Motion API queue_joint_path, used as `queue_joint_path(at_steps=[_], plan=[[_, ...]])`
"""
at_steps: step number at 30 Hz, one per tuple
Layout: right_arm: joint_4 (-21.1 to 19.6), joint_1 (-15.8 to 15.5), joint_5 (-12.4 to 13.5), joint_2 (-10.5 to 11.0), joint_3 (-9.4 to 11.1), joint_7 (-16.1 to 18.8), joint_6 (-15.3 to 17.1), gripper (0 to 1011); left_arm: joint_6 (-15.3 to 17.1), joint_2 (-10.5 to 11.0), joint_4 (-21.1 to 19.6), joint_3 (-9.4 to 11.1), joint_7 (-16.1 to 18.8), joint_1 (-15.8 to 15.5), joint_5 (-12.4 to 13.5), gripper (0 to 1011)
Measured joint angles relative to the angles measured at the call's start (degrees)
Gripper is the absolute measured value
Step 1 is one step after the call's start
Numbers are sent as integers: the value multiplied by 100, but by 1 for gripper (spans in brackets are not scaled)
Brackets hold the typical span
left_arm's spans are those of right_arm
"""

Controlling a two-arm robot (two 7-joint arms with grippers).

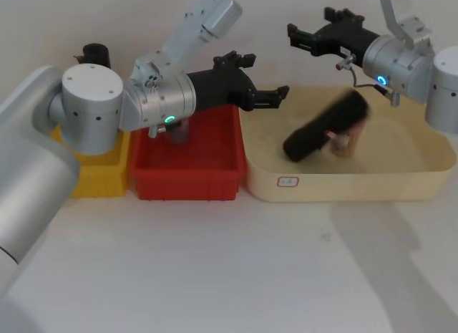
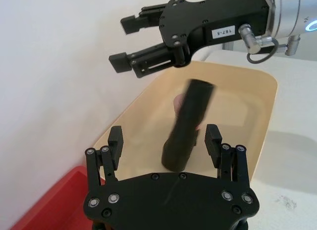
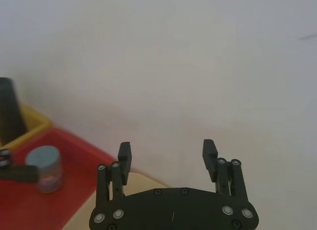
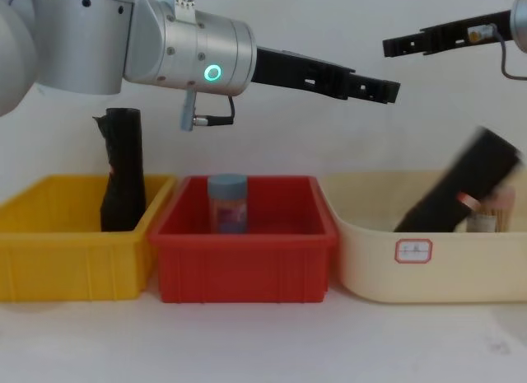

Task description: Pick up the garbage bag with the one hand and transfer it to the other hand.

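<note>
The garbage bag (image 1: 325, 125), a thick black roll, lies tilted and blurred inside the cream tray (image 1: 343, 186), its upper end over a small jar (image 1: 345, 143). No gripper touches it. My left gripper (image 1: 265, 76), plain black on the teal-ringed arm, hangs open above the tray's left rim, with nothing between its fingers. In the left wrist view the bag (image 2: 190, 121) stands beyond the spread left gripper (image 2: 164, 135). My right gripper (image 1: 295, 36), black with a white label, is open higher up over the tray's far edge, also seen in the left wrist view (image 2: 124, 42).
A red bin (image 1: 187, 181) holds a grey-lidded jar (image 4: 227, 203). A yellow bin (image 4: 49, 259) at the left holds a slimmer black roll (image 4: 122, 173). Bare white table lies in front of the bins.
</note>
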Motion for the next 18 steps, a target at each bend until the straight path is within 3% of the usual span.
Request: queue_joint_path(at_steps=[7, 18], plan=[[-18, -25, -179, -78, 61, -510, 176, 1001, 0, 0, 0, 0, 0, 0, 0, 1000], [1, -30, -372, -160, 118, -1000, 346, 1002, 0, 0, 0, 0, 0, 0, 0, 1001]])
